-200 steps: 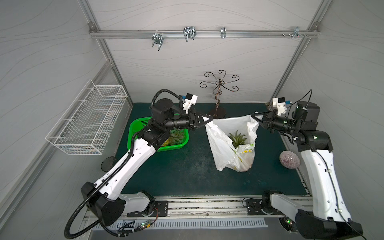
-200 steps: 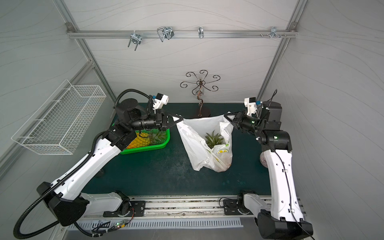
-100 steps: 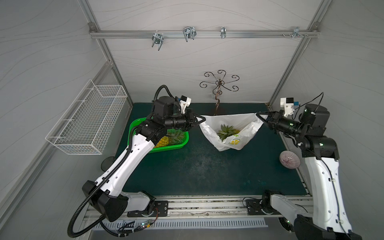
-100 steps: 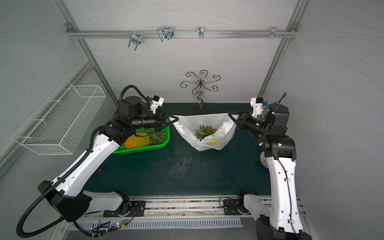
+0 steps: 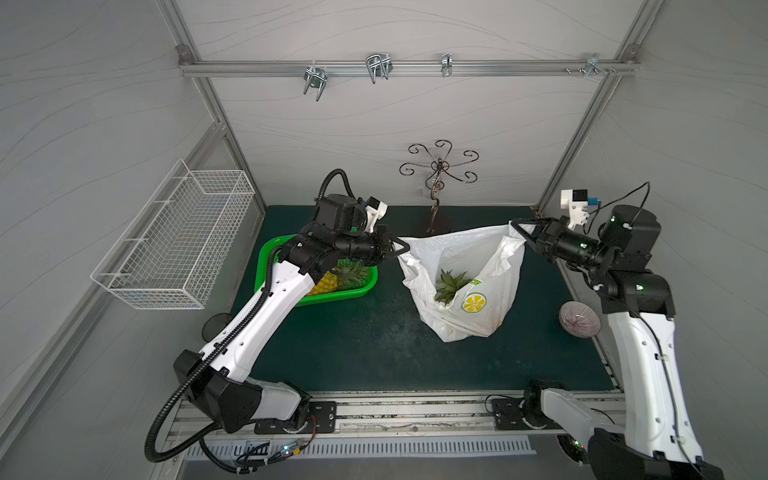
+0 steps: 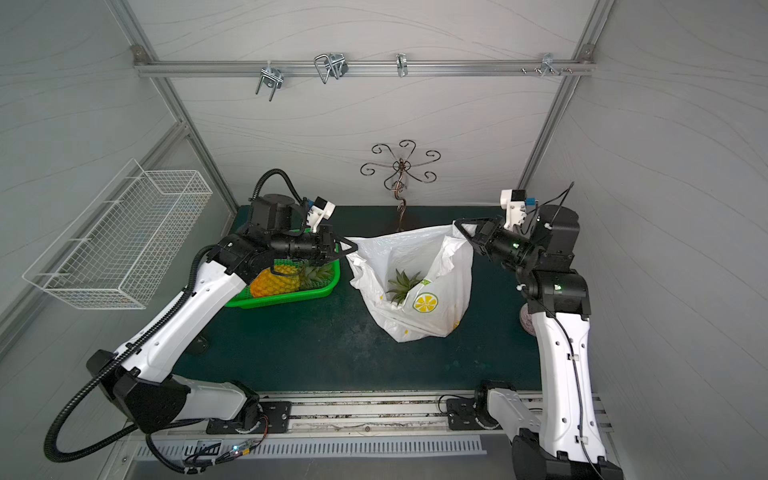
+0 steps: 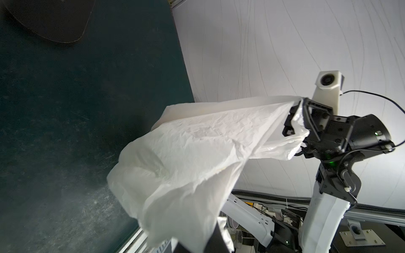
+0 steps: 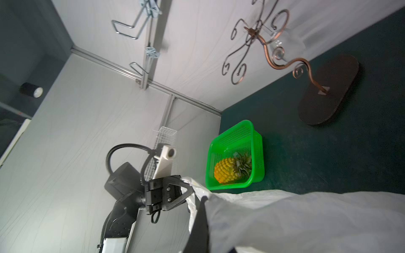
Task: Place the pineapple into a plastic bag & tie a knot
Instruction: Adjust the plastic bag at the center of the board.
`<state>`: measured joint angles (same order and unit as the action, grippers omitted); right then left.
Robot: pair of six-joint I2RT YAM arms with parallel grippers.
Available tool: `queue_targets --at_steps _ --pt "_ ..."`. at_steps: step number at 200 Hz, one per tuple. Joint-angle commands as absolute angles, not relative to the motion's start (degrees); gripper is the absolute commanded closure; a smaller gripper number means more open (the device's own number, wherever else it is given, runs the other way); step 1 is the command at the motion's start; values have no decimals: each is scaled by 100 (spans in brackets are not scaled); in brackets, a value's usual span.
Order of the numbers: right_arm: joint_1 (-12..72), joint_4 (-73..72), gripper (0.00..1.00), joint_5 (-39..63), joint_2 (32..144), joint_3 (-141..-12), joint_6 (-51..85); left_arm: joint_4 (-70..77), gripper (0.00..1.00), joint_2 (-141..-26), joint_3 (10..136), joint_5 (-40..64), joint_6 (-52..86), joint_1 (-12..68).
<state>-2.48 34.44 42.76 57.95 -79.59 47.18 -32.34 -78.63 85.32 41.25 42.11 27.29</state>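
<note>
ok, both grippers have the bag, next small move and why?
Probably swing the left gripper and right gripper toward each other. Each is shut on a top corner of the bag, the pineapple sits inside, and nothing is tied yet.

The work surface is a dark green mat (image 5: 353, 345), scuffed and dusty toward the front edge. Items resting directly on it are a green perforated basket (image 5: 332, 297) at the left, a metal stand (image 5: 435, 226) on a flat dark base at rear centre, and a small bowl (image 5: 579, 320) at the right edge. The bag (image 5: 490, 266) hangs right of centre with its lower end down at the mat — actual contact cannot be confirmed.
</note>
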Motion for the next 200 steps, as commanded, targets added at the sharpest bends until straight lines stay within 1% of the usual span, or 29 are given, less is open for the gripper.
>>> queue_targets --at_steps 1,22,48,67,84,111,129,144,168,181,200 --pt "-316 3770 100 3645 5595 -8033 4256 -2778 100 -7805 8680 4327 4104 2689" --pt "-339 3675 100 3503 5483 -7856 4221 -2962 100 -7878 8629 4032 3825 2689" --pt "-335 3264 100 3047 5146 -7483 4215 -2760 100 -8124 8531 3927 3997 2773" --pt "-334 3094 100 2708 4907 -7198 4284 -2967 100 -8324 8710 3818 3997 2854" --pt "-339 3129 100 2651 4876 -7144 4351 -2825 100 -8311 8709 3661 4154 2865" --pt "-336 3333 100 3007 5114 -7182 4304 -2455 100 -8260 8490 3507 4306 2861" --pt "-324 3804 100 3456 5527 -7398 4093 -2671 100 -8305 8516 3400 4057 2865" --pt "-254 4094 100 3848 5836 -7515 4001 -3022 100 -8306 8498 3092 3744 2852" --pt "-58 4340 100 4147 6150 -7757 3882 -3294 100 -8268 8394 2772 3493 2780" --pt "74 4436 100 4132 6272 -7942 3762 -3333 100 -8214 8342 2744 3399 2760" --pt "167 4496 100 4394 6434 -8083 3637 -3450 100 -8157 8349 2704 3265 2751"
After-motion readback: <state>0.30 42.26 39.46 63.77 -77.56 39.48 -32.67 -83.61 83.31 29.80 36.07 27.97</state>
